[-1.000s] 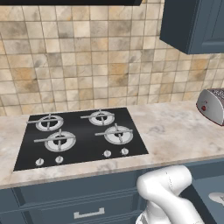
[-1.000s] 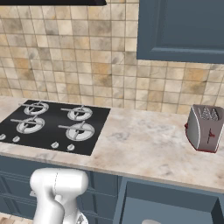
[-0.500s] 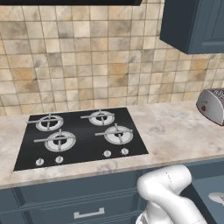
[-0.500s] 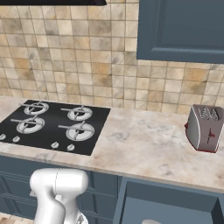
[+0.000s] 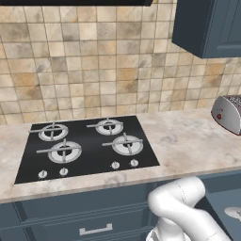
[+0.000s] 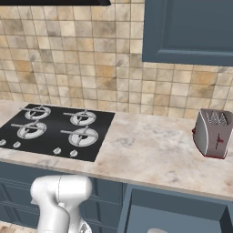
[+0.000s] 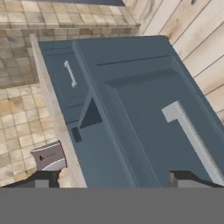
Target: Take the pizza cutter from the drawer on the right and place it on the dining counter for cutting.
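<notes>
Navy-blue drawer (image 6: 177,209) stands pulled out below the worktop's (image 6: 154,154) front edge; the pincer (image 7: 114,177) gapes wide, holding nothing.

**Kitchen worktop with hob and toaster against a tiled wall**

A black four-burner hob (image 5: 89,148) was set into a beige marbled worktop (image 5: 188,141), with four small silver knobs (image 5: 115,165) ranged along its front edge. A silver toaster (image 6: 212,133) with red trim was stood upright on the worktop, well apart from the hob, towards the right. The wall behind was covered in beige and tan square tiles (image 5: 94,70). A navy wall cabinet (image 6: 189,29) was hung above the toaster's side. Below the hob, a blue drawer front was fitted with a short silver bar handle (image 5: 96,230).
</notes>
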